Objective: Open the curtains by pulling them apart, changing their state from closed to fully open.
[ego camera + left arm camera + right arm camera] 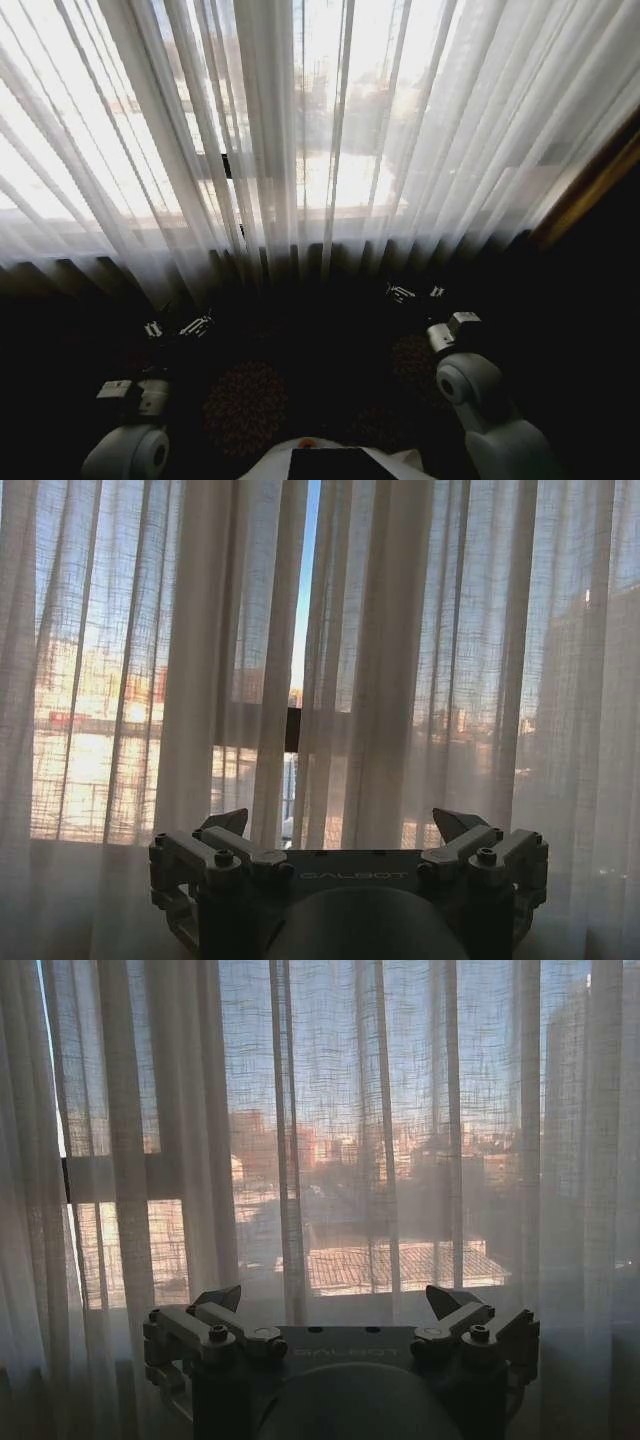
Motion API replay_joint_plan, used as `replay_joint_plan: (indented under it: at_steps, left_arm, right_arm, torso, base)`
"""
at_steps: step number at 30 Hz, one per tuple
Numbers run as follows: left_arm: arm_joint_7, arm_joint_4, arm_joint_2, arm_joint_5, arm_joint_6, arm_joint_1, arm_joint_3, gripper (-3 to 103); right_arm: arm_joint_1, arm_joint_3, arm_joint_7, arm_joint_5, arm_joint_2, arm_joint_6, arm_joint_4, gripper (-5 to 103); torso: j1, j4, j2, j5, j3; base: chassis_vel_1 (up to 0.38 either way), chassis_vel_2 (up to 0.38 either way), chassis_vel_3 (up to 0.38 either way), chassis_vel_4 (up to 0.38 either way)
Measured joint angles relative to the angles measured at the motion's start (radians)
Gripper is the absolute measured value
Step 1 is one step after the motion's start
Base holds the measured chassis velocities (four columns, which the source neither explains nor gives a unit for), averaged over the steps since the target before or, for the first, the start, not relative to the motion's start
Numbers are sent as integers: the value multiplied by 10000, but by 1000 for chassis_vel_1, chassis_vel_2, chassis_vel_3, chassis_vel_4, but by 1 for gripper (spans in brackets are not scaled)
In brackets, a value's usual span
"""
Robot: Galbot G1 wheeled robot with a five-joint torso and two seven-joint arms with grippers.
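The sheer white pleated curtains (330,130) hang across the window, nearly closed. The two panels meet near the middle with a thin slit between them. In the left wrist view the slit runs between two curtain (400,660) panels straight ahead of my left gripper (340,825), which is open and holds nothing. My right gripper (340,1300) is open too and faces a curtain (330,1130) panel a short way off. In the head view the left gripper (178,326) and the right gripper (417,292) sit low, just short of the curtain hems.
A tan-brown drape strip (590,185) slants along the right edge of the window. Dark patterned carpet (245,405) lies below. A dark window frame bar (293,730) shows through the slit.
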Motion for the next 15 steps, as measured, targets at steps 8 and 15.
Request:
replay_joint_plan:
  at_steps: [8,15]
  left_arm:
    - [120,-53,-107,303,-152,221,-41,100]
    - [245,-59,-229,474,-161,159,51,100]
  right_arm:
    - [-143,-57,-362,-829,64,9,213,100]
    - [-190,-37,-563,-1112,-8,55,214,100]
  torso:
    - [0,0,0,-1,0]
    - [-1,0,1,-1,-1]
  base:
    - [0,0,0,0]
    - [0,0,0,0]
